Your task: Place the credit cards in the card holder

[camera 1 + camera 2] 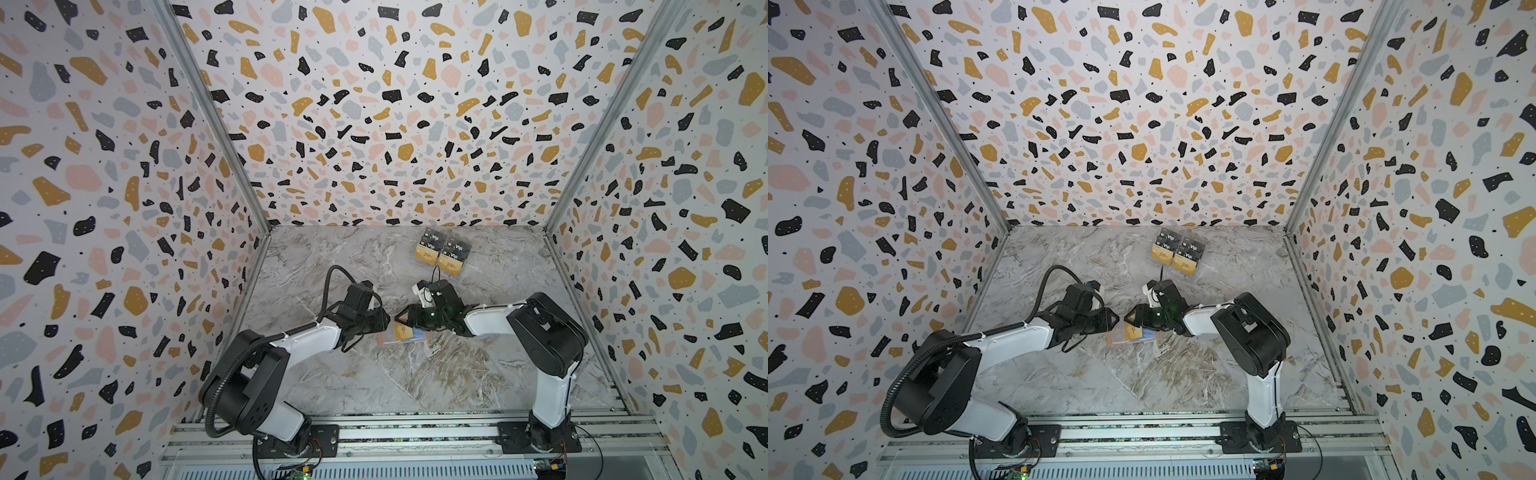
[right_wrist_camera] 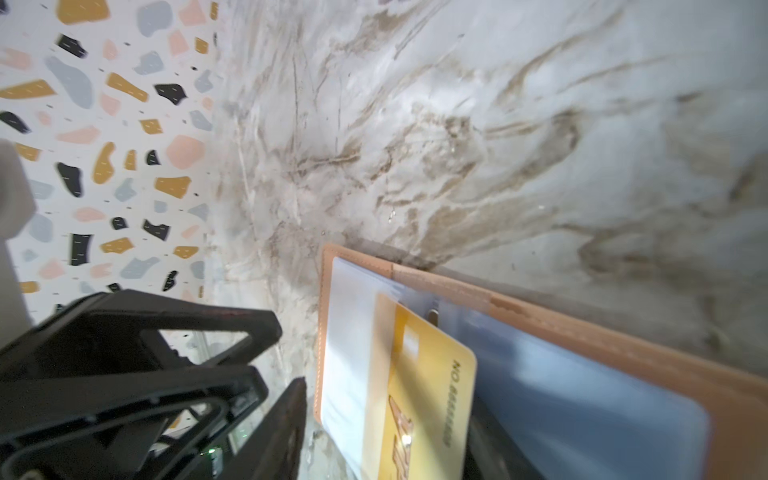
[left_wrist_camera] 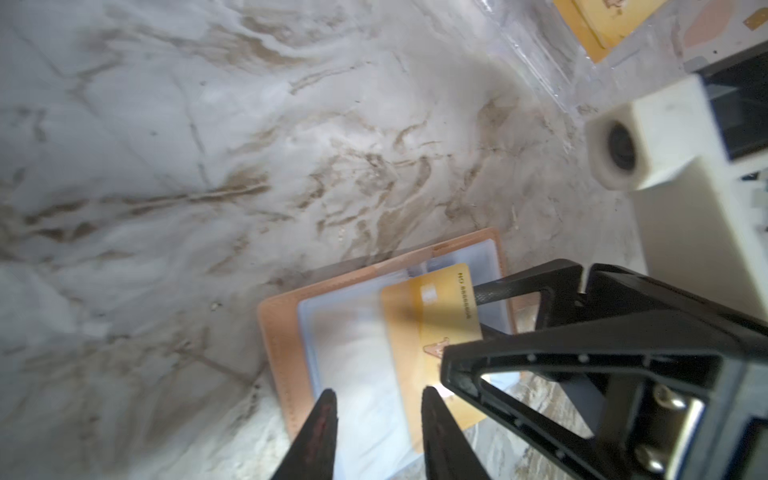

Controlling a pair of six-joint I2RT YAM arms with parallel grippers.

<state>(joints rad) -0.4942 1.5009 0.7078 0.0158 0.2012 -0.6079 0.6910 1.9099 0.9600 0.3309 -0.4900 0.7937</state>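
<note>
Left wrist view: card holder (image 3: 282, 345) lies open mid-table, gold card (image 3: 432, 316) partly sleeved. Fingers of left gripper (image 3: 376, 399) and right gripper (image 3: 465, 328) spread, pinching nothing. Risk: a nudge could slide the unheld card out.

Tan leather-like card holder (image 3: 282, 345) with clear glossy plastic sleeves (image 3: 353, 374), shiny gold card (image 3: 432, 316), smooth marble-look tabletop (image 3: 208, 166)

On the table (image 1: 436, 374), central, card holder (image 3: 282, 340) with one card (image 3: 432, 316) on it; remaining credit cards (image 1: 442, 251) behind, rightward
</note>
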